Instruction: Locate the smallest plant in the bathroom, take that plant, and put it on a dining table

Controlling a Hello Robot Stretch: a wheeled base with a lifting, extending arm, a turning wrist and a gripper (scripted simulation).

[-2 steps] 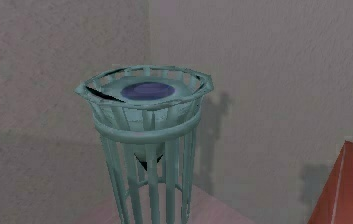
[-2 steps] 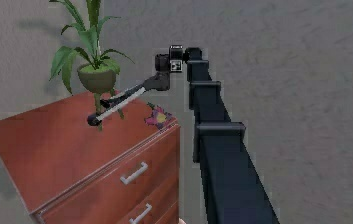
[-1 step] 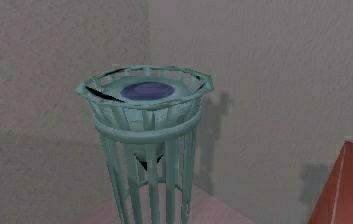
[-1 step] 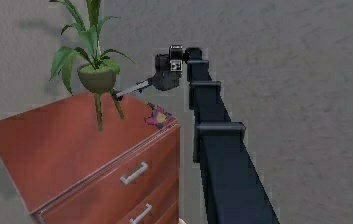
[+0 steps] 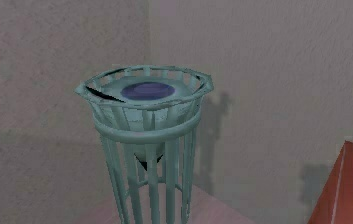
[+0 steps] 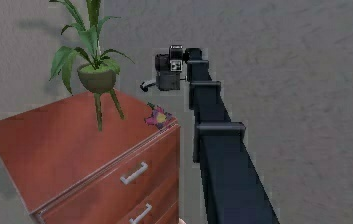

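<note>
**Clerk:** State of the claw (image 6: pixel 147 87)?

**Inspector:** It stood at the far end of the dark arm (image 6: pixel 219 140), just left of two small white squares (image 6: pixel 168 63), with grey wall (image 6: pixel 284 60) behind it. Whether it held anything could not be told.

**Clerk:** What lay nearest?

**Inspector:** A small purple-and-yellow thing (image 6: pixel 157 117), flower-like, lay below the claw on the top corner of a red-brown chest of drawers (image 6: pixel 64 140). Contact between the two could not be judged.

**Clerk:** And the plant?

**Inspector:** A green leafy plant (image 6: pixel 88 50) in a round pot (image 6: pixel 99 78) on thin legs stood upright on the same chest, to the left of the claw and near it. Two pale drawer handles (image 6: pixel 134 173) showed on the chest's front.

**Clerk:** Ahead of the robot?

**Inspector:** A tall teal slatted basket (image 5: pixel 144 125) stood in a corner of the room, with a blue-purple disc (image 5: pixel 149 92) inside its rim. A red-brown cabinet corner (image 5: pixel 344 185) entered at the forward view's lower right.
</note>
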